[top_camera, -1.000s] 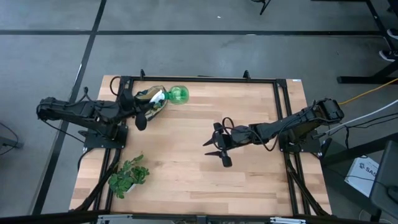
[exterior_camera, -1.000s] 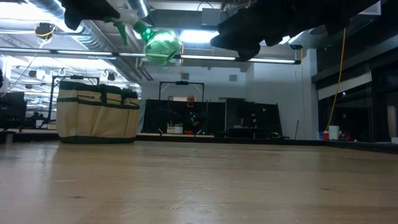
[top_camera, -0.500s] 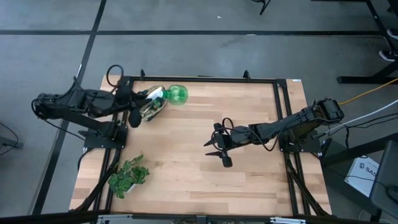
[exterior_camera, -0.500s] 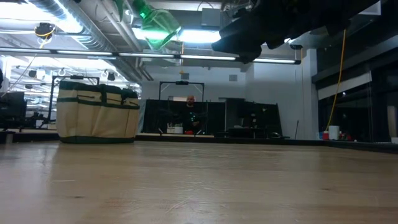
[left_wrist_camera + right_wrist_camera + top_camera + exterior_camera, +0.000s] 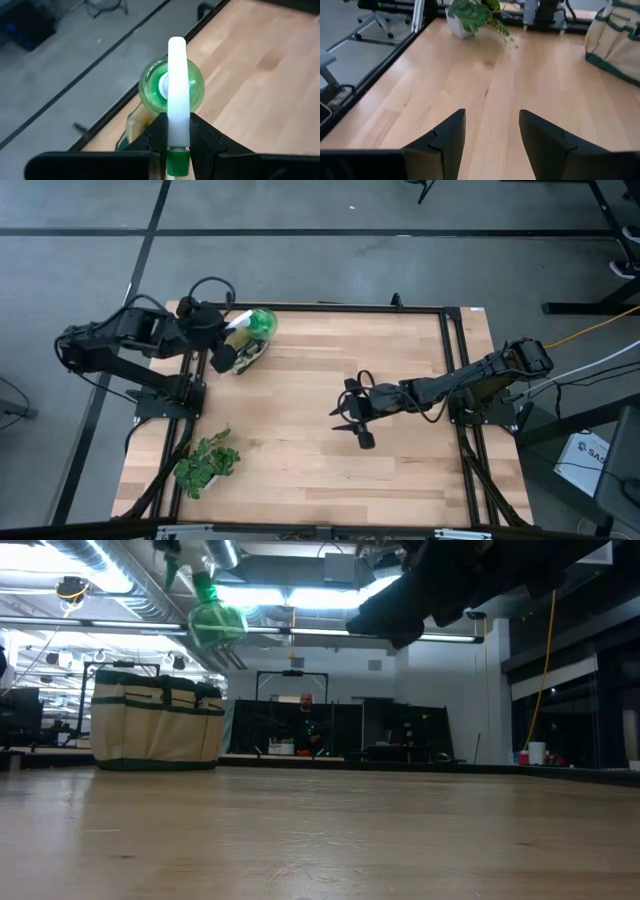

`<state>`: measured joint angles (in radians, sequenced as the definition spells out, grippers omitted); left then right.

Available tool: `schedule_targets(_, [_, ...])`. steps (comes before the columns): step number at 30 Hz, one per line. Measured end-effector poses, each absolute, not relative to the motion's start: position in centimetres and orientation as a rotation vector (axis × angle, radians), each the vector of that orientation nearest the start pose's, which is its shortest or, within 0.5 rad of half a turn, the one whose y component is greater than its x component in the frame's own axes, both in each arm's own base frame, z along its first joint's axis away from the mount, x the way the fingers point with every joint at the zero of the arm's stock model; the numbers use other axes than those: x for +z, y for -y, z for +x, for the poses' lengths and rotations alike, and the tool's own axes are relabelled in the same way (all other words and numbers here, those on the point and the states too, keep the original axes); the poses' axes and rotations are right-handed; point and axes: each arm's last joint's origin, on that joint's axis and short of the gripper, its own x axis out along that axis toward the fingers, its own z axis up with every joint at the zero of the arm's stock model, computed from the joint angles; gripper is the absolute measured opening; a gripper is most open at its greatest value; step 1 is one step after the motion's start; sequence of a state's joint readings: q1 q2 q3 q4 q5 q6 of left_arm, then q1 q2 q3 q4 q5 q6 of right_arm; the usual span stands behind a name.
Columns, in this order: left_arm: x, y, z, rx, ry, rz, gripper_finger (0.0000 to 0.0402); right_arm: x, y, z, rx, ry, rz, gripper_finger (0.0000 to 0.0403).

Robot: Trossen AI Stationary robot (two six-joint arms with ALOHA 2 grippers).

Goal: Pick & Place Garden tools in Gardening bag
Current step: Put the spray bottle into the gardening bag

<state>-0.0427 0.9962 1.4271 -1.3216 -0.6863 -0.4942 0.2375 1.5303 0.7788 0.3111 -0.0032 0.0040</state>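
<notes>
My left gripper (image 5: 232, 340) is shut on the green spray bottle (image 5: 259, 323) at the table's far left. It holds the bottle in the air over the gardening bag (image 5: 246, 358). In the low view the bottle (image 5: 215, 622) hangs above the cream and dark green bag (image 5: 155, 720), which stands on its base on the table. My right gripper (image 5: 345, 420) is open and empty above the table's middle. The trowel, rake and shears do not show. My left gripper pinches the bottle's white spray head (image 5: 178, 125) between its two fingers (image 5: 203, 131). The fingers come from above, slanting down. The bottle hangs below them, its green body (image 5: 171, 86) at the lower end, lifted clear and above the bag's open top (image 5: 131, 125).
A leafy potted plant (image 5: 207, 465) stands near the table's near left corner and shows in the right wrist view (image 5: 475, 12). A black frame (image 5: 320, 308) runs around the tabletop. A person (image 5: 305, 725) is far behind the table.
My left gripper has drawn back toward the table's far left edge with the spray bottle and has tipped further down. The bottle, which stuck out past the bag's right side, has swung over the bag and now hangs body down. My right gripper has kept still.
</notes>
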Motion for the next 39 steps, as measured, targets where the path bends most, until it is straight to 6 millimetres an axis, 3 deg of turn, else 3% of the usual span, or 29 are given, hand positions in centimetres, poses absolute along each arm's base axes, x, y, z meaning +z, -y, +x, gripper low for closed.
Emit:
schedule_targets(9, [40.3,-1.4,11.7,0.892,-0.826,-0.171,0.0045,19.9,-7.4,30.6,0.235,-0.481,-0.053,0.0188])
schedule_targets(21, [39.9,-1.4,11.7,0.912,-0.826,-0.208,0.0045,19.9,-7.4,30.6,0.235,-0.482,-0.053,0.0188])
schedule_targets(39, [34.5,-1.3,13.3,0.996,-0.989,-0.246,0.0046,19.8,-7.4,30.6,0.235,-0.489,-0.054,0.0188])
